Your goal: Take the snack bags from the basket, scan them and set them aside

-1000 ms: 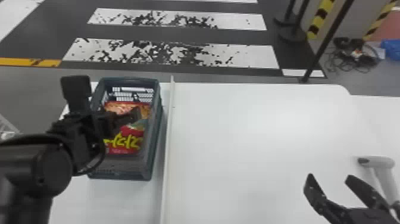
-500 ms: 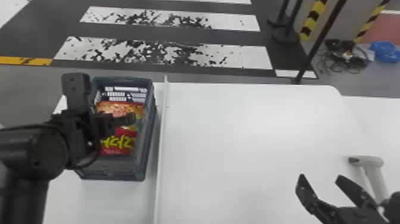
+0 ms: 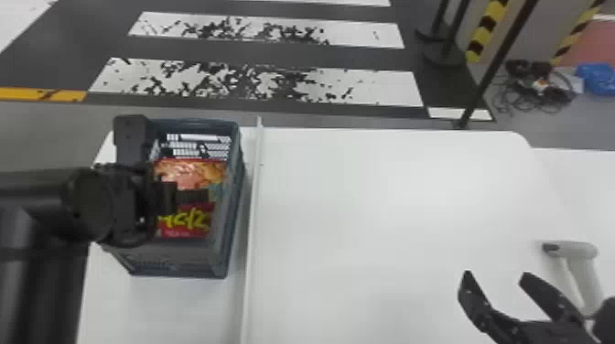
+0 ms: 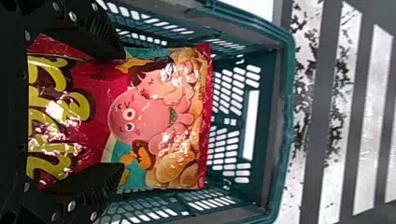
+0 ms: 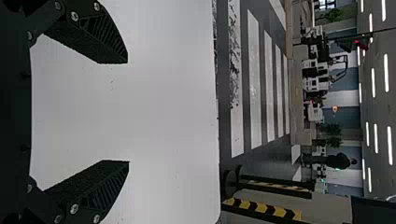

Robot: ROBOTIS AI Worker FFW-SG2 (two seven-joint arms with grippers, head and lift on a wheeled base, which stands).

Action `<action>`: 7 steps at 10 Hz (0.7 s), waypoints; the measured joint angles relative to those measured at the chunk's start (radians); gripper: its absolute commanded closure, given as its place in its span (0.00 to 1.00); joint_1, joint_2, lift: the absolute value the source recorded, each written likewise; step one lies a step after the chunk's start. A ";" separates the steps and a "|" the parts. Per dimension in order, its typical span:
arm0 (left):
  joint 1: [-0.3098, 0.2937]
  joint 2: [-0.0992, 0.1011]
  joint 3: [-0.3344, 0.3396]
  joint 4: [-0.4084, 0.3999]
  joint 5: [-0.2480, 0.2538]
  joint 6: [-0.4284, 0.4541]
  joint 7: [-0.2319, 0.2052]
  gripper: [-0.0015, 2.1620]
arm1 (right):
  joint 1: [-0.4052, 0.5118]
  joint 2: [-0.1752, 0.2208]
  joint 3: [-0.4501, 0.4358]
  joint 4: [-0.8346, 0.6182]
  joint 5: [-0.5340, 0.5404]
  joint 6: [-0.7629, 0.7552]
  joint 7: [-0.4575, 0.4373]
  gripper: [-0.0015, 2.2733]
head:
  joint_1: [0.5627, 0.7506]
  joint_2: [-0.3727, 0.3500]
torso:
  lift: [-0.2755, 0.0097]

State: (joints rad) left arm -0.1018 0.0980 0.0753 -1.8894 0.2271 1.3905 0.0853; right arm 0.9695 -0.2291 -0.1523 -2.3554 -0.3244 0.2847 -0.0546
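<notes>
snack bag point(image 4: 154, 107), face up in basket point(image 3: 231, 196), below left claw point(image 3: 208, 196).
glossy red, large yellow lettering, pink cartoon figure, teal patches; printed face toward the claw, under its parted fingers. a red and teal edge past one side, second bag or not, cannot tell. basket dark blue-green, slotted walls, upright beneath same claw. light-grey scanner point(image 3: 574, 251) lying near right claw point(image 3: 496, 276).

table point(image 3: 389, 196): white, lower frame, head view; thin raised strip point(image 3: 252, 215) left of centre
floor point(image 3: 50, 50): dark, white stripes point(image 3: 398, 87) up top (paint badly flaked)
post point(image 3: 498, 59): black, slanting, upper right
cables point(image 3: 526, 68): tangled, upper right
ceiling lights point(image 5: 386, 72): white strips, right wrist view
</notes>
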 measured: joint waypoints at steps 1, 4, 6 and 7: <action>-0.029 0.000 0.005 0.029 -0.004 0.072 -0.034 0.34 | -0.001 -0.003 -0.001 0.003 -0.001 0.000 -0.001 0.08 | 0.70 0.45 | 0.70; -0.025 0.007 0.053 0.039 0.001 0.117 -0.052 0.75 | -0.002 -0.003 0.000 0.005 -0.003 -0.001 -0.001 0.08 | 0.70 0.48 | 0.70; -0.007 0.008 0.064 0.020 0.005 0.117 -0.045 0.79 | 0.003 -0.002 -0.001 0.005 -0.009 -0.006 -0.001 0.08 | 0.70 0.49 | 0.70; 0.002 0.008 0.064 0.005 0.007 0.115 -0.027 0.79 | 0.004 -0.001 -0.001 0.005 -0.013 -0.006 -0.001 0.08 | 0.70 0.50 | 0.70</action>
State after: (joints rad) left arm -0.1000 0.1058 0.1395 -1.8842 0.2338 1.5055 0.0587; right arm 0.9735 -0.2300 -0.1534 -2.3500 -0.3371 0.2785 -0.0552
